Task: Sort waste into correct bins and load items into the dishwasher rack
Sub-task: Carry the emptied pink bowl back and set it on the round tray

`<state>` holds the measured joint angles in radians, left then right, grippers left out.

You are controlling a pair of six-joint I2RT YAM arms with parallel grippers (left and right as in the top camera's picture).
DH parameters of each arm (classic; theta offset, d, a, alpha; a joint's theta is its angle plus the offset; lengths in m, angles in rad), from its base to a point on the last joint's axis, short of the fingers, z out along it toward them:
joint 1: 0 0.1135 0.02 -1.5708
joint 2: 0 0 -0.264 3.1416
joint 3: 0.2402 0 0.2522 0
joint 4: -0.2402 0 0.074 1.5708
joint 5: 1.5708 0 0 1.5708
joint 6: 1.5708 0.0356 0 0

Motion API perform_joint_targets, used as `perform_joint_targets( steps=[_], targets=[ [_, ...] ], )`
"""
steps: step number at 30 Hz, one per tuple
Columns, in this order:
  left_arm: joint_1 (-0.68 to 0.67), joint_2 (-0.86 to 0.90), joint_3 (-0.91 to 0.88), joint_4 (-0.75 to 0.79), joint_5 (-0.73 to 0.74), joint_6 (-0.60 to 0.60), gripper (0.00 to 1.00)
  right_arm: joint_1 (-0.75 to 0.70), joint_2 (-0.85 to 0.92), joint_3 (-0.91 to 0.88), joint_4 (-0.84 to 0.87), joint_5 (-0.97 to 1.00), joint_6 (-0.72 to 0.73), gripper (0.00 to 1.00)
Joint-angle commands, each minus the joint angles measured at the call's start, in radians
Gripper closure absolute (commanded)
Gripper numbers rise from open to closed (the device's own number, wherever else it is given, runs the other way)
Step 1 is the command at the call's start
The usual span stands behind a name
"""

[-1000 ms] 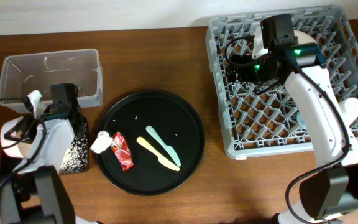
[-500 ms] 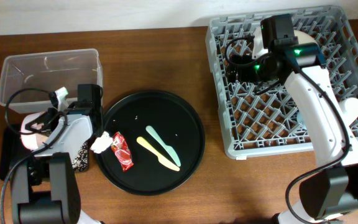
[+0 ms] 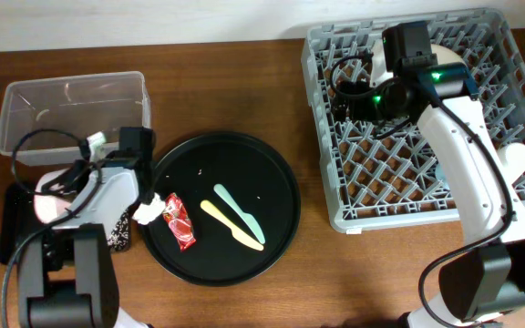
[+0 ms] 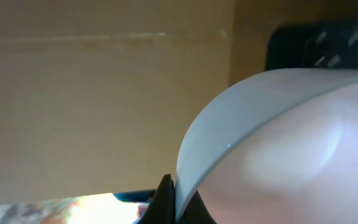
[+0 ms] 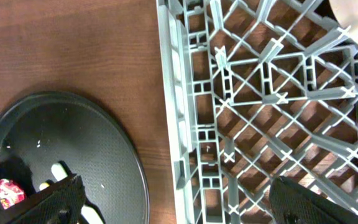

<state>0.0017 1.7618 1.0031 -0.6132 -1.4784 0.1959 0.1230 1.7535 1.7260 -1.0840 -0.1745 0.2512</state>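
Rack (image 3: 518,56) from overhead: it is sitting at 2 o'clock of the round black tray (image 3: 244,169), with the cream plate (image 3: 445,50) standing at its 12 o'clock edge and the white cup (image 3: 518,159) at its 3 o'clock side.
Utensils: the mint utensil (image 3: 237,210) and the yellow utensil (image 3: 231,226) are lying side by side near the round tray's middle.
Waste: the red wrapper (image 3: 180,221) is lying at the round tray's 8 o'clock, and the tissue (image 3: 147,210) is touching it at the rim.
Bins: the clear tub (image 3: 71,82) is standing at 10 o'clock of the round tray. The black rectangular tray (image 3: 117,235), speckled with white grains, is lying at the tub's 6 o'clock, partly under the left arm (image 3: 108,187).
Bowl (image 3: 51,202): it is showing pinkish at 9 o'clock of the left arm.
Left wrist, left claw (image 4: 174,202): it is closed, pinching the bowl's rim at 6 o'clock, with the bowl filling 4 o'clock.
Right wrist, right claw (image 5: 174,186): it is gaping wide, holding nothing, and hovering over the rack's 9 o'clock edge.
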Motion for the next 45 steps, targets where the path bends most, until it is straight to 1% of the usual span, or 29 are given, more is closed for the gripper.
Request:
perform_joint_targets(
  steps=[1, 2, 3, 4, 5, 7, 9, 10, 12, 14, 15, 17, 18, 19, 22, 25, 26, 29, 31, 32, 35, 38, 42, 44, 45],
  targets=[
    [0.001, -0.025, -0.007, -0.002, -0.025, -0.043, 1.0, -0.008, -0.008, 0.007, 0.011, 0.002, -0.008, 0.02],
    [0.003, -0.028, -0.007, -0.01, -0.037, -0.042, 1.0, -0.008, -0.008, 0.007, 0.012, 0.002, -0.008, 0.02],
    [0.002, -0.036, -0.006, -0.011, -0.09, -0.032, 1.0, -0.008, -0.008, 0.007, 0.01, 0.002, -0.008, 0.02],
    [-0.015, -0.053, -0.004, -0.011, -0.089, -0.013, 1.0, -0.008, -0.008, 0.007, 0.009, 0.003, -0.008, 0.02],
    [-0.043, -0.081, -0.004, -0.013, -0.045, -0.051, 1.0, -0.008, -0.008, 0.007, 0.011, 0.002, -0.008, 0.02],
    [-0.036, -0.098, -0.008, -0.04, 0.114, -0.053, 1.0, -0.008, -0.008, 0.007, 0.014, 0.002, -0.008, 0.02],
    [-0.023, -0.098, -0.008, -0.061, 0.116, -0.052, 1.0, -0.008, -0.008, 0.007, 0.013, 0.002, -0.008, 0.02],
    [-0.044, -0.104, -0.008, -0.084, 0.087, -0.053, 1.0, -0.008, -0.008, 0.007, 0.016, 0.002, -0.008, 0.02],
    [-0.061, -0.111, -0.008, -0.084, 0.087, -0.079, 1.0, -0.008, -0.008, 0.008, 0.027, 0.002, -0.007, 0.02],
    [0.0, -0.109, -0.008, -0.103, 0.115, -0.139, 1.0, -0.008, -0.008, 0.008, 0.018, 0.002, -0.008, 0.02],
    [0.03, -0.117, -0.008, -0.133, 0.157, -0.161, 1.0, -0.008, -0.008, 0.008, 0.01, 0.003, -0.008, 0.02],
    [0.033, -0.182, 0.001, -0.193, 0.338, -0.25, 1.0, -0.008, -0.008, 0.008, 0.008, 0.002, -0.008, 0.02],
    [0.028, -0.216, 0.003, -0.194, 0.413, -0.263, 1.0, -0.008, -0.008, 0.008, 0.008, 0.002, -0.008, 0.02],
    [0.021, -0.264, 0.005, -0.191, 0.511, -0.264, 1.0, -0.008, -0.008, 0.008, 0.008, 0.002, -0.008, 0.02],
    [0.006, -0.415, 0.014, -0.189, 0.742, -0.263, 1.0, -0.008, -0.008, 0.008, 0.01, 0.002, -0.008, 0.02],
    [-0.014, -0.529, 0.023, -0.188, 0.968, -0.248, 1.0, -0.008, -0.008, 0.008, 0.006, 0.002, -0.007, 0.02],
    [-0.031, -0.571, 0.023, -0.187, 1.076, -0.248, 1.0, -0.008, -0.008, 0.008, 0.006, 0.002, -0.007, 0.02],
    [-0.082, -0.612, 0.023, -0.181, 1.287, -0.248, 1.0, -0.008, -0.008, 0.008, 0.006, 0.002, -0.007, 0.02],
    [-0.129, -0.588, 0.021, -0.172, 1.374, -0.248, 1.0, -0.008, -0.008, 0.008, 0.006, 0.002, -0.007, 0.02],
    [-0.169, -0.533, 0.018, -0.164, 1.378, -0.248, 1.0, -0.008, -0.008, 0.008, 0.005, 0.002, -0.007, 0.02],
    [-0.212, -0.429, 0.018, -0.125, 1.405, -0.249, 1.0, -0.007, -0.008, 0.008, -0.002, 0.0, -0.008, 0.02],
    [-0.251, -0.314, 0.018, -0.024, 1.477, -0.249, 1.0, -0.005, -0.008, 0.007, -0.014, -0.006, -0.009, 0.02],
    [-0.266, -0.158, 0.018, 0.101, 1.482, -0.249, 1.0, -0.005, -0.006, 0.006, -0.043, -0.012, -0.011, 0.02],
    [-0.266, -0.105, 0.018, 0.156, 1.483, -0.249, 0.97, -0.005, -0.006, 0.006, -0.043, -0.032, -0.012, 0.02],
    [-0.266, -0.085, 0.019, 0.192, 1.483, -0.249, 0.91, -0.005, -0.006, 0.006, -0.043, -0.04, -0.012, 0.02]
  ],
)
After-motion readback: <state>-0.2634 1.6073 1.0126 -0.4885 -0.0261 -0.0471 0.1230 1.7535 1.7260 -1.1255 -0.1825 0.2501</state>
